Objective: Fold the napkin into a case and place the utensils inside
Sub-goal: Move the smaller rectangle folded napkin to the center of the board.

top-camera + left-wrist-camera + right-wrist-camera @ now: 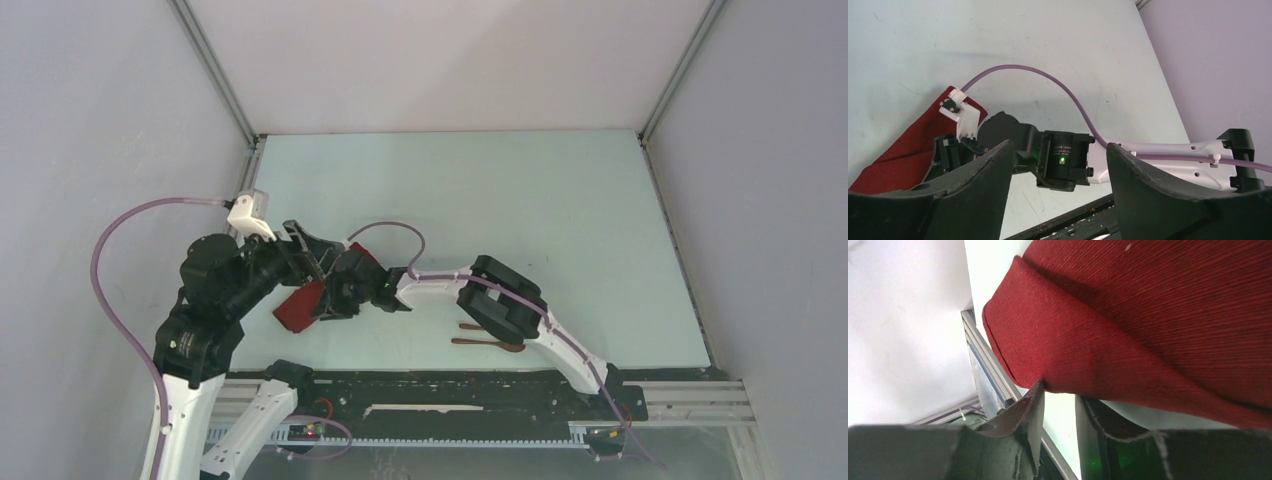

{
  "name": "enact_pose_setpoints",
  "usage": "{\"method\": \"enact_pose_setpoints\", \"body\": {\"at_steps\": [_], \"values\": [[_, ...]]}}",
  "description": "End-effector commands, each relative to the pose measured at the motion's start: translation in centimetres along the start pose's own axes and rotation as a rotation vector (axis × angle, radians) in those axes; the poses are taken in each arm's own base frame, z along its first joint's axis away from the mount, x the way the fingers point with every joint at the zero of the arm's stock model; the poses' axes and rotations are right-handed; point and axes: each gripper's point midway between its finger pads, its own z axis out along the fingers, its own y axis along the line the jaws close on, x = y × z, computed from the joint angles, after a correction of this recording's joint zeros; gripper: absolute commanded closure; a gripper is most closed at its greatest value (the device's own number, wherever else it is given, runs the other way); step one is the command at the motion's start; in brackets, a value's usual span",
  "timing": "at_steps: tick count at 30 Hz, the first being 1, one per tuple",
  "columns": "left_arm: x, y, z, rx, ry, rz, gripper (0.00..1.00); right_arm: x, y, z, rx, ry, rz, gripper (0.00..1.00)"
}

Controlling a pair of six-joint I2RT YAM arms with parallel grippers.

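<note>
- At the near edge, a black rail (450,405) carries both arm bases.
- Just beyond it, right of centre, the utensils (488,344) lie on the pale tabletop (540,200). They are two slim dark brown pieces close together, one partly hidden under the right arm's black elbow. I cannot tell which is the fork and which the spoon. They lie well apart from the cloth.
- The right arm (440,283) stretches low and leftward from its base to the napkin (298,308).
- The napkin is dark red and folded over on itself. It lies on the left part of the tabletop near the left edge, partly covered by both wrists.
- The right jaws stand a little apart, and pale tabletop shows through the narrow gap. In the right wrist view the napkin's rounded fold lies across the fingertips (1034,395) and touches them, with no cloth down in the gap.
- The left jaws are spread wide and hold nothing. Their fingers (988,185) frame the right arm's wrist, where a green light (1062,160) glows, with the napkin off to the left.
- A purple cable (1048,80) arcs over the right wrist.
- Beyond, the tabletop runs to pale walls (450,60).
</note>
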Motion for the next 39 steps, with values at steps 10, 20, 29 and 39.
{"method": "enact_pose_setpoints", "body": {"at_steps": [10, 20, 29, 39], "values": [[-1.3, -1.4, -0.1, 0.057, -0.029, 0.002, 0.26, -2.9, -3.7, -6.2, 0.114, -0.108, -0.025, 0.39], [-1.9, -1.5, -0.1, 0.049, -0.031, 0.012, 0.25, -5.1, -2.0, -1.4, 0.035, -0.127, -0.075, 0.49], [-1.5, -0.8, -0.1, 0.016, -0.023, 0.013, 0.25, -4.8, 2.0, 1.7, -0.005, -0.109, -0.128, 0.51], [-2.1, -1.1, 1.4, 0.038, -0.025, 0.022, 0.24, -6.7, 4.0, -12.9, -0.006, -0.054, -0.39, 0.23]]}}
